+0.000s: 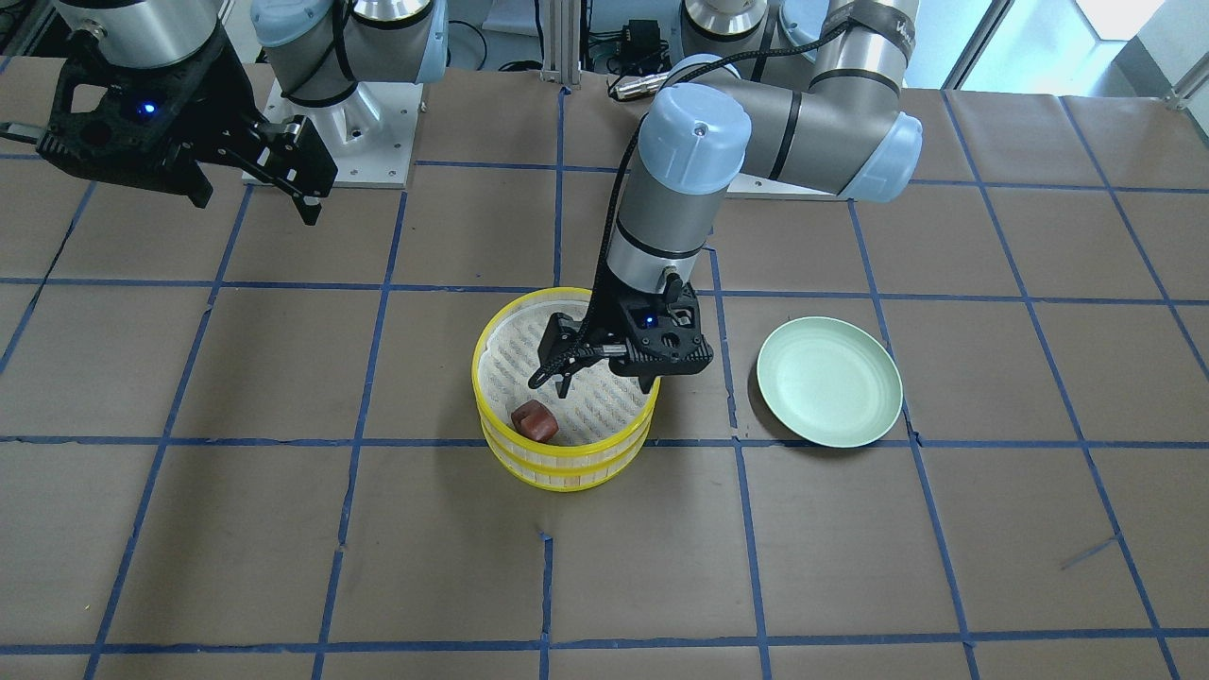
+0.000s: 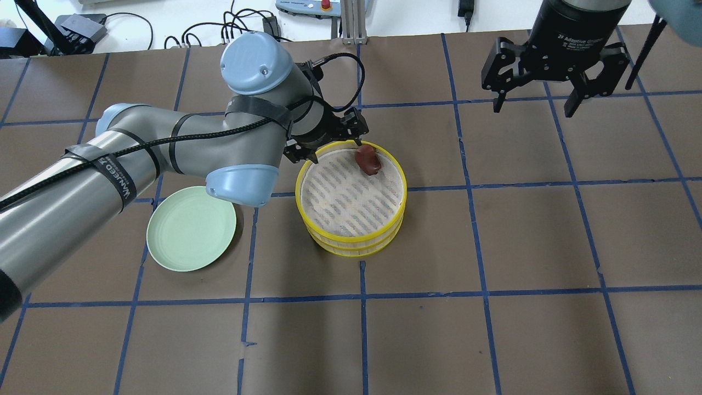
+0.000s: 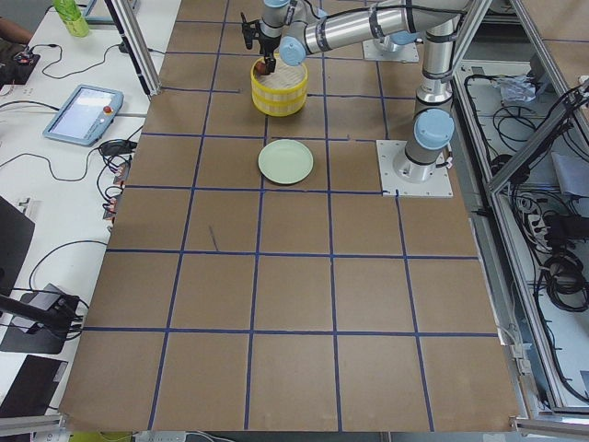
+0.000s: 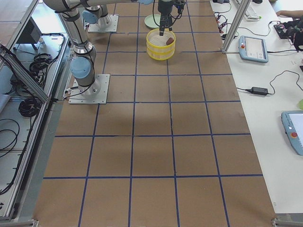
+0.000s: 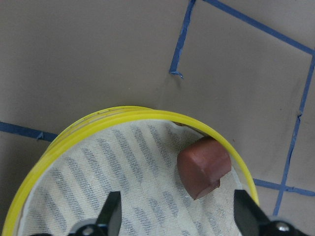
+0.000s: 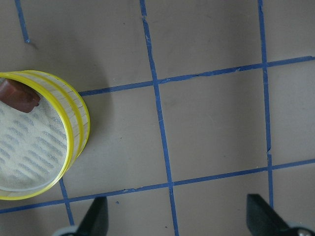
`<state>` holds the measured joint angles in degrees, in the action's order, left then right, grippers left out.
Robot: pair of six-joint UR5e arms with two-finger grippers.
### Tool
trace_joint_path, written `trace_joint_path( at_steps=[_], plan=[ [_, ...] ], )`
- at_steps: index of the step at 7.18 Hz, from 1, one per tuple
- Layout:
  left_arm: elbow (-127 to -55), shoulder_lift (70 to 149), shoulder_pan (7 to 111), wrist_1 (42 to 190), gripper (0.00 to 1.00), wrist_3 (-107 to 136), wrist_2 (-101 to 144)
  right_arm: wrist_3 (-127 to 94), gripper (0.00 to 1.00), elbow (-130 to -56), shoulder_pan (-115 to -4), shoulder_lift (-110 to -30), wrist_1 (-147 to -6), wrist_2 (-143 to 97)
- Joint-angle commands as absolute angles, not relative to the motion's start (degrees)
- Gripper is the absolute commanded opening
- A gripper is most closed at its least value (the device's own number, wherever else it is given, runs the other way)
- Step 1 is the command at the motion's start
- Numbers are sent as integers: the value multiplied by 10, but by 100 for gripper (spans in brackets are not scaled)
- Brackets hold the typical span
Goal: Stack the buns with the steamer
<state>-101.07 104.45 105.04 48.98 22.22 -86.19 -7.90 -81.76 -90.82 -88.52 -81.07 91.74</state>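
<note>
While one looks on from the operators' edge of the brown, blue-taped counter [image 1: 283, 529], the nearest thing is the round yellow-rimmed steamer basket with a white striped liner [image 1: 567, 467], standing about mid-counter. Inside it the reddish-brown rounded bun [image 1: 535, 420] lies on the liner, tight against the rim on the side facing that edge. Just behind the bun, the left gripper [image 1: 550, 385] hangs over the liner with its jaws spread wide and nothing between them. In its wrist camera the bun sits beyond the fingertips, apart from both. Level with the steamer, toward the counter's end on the robot's left, a pale green round plate [image 1: 829, 382] lies flat, near the basket without touching it. Farthest off, the right gripper [image 1: 257, 203] hovers high toward the robot's edge, well apart, jaws wide and holding nothing.
</note>
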Motion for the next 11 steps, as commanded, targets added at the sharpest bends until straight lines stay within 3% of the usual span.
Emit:
trace_joint_path(
  at_steps=[1, 3, 5, 11],
  plan=[
    [-988, 995, 998, 585, 100, 40, -931, -20, 100, -819, -913, -888, -819, 916],
    [-934, 930, 907, 766, 100, -124, -930, -22, 100, -820, -912, -888, -819, 898],
    [-918, 884, 883, 875, 100, -121, -925, -23, 100, -820, -912, -888, -819, 898],
    [-928, 873, 885, 904, 100, -119, -901, -23, 100, -820, -913, -889, -818, 898]
  ],
)
